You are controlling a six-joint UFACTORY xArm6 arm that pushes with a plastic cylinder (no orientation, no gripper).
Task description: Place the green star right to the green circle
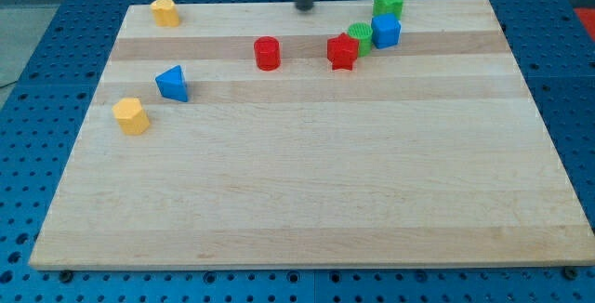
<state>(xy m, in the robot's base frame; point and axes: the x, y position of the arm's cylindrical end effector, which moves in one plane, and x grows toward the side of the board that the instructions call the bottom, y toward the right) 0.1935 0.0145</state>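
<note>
Green star (388, 3) sits at the board's top edge toward the view's right, just above and touching or nearly touching the blue cube (386, 32), which in turn presses against the green circle (361, 37). A red star (342, 51) crowds the circle from the view's lower left, so the four form one tight cluster. The tip (305, 7) stands at the top edge, near the middle, well to the left of the star with clear wood between them; this arm has no jaws, only the bare rod, so nothing is being held. The trouble, as I judge it, is that the spot right of the circle is taken by the blue cube. Shoving the star straight down would likely drive the cube and circle along with it and shift the very reference. The star also lies close to the wooden board (307, 182) edge and could slip off. A red cylinder (267, 53), blue triangle (172, 84) and two yellow blocks (131, 115) (165, 11) lie well apart.
</note>
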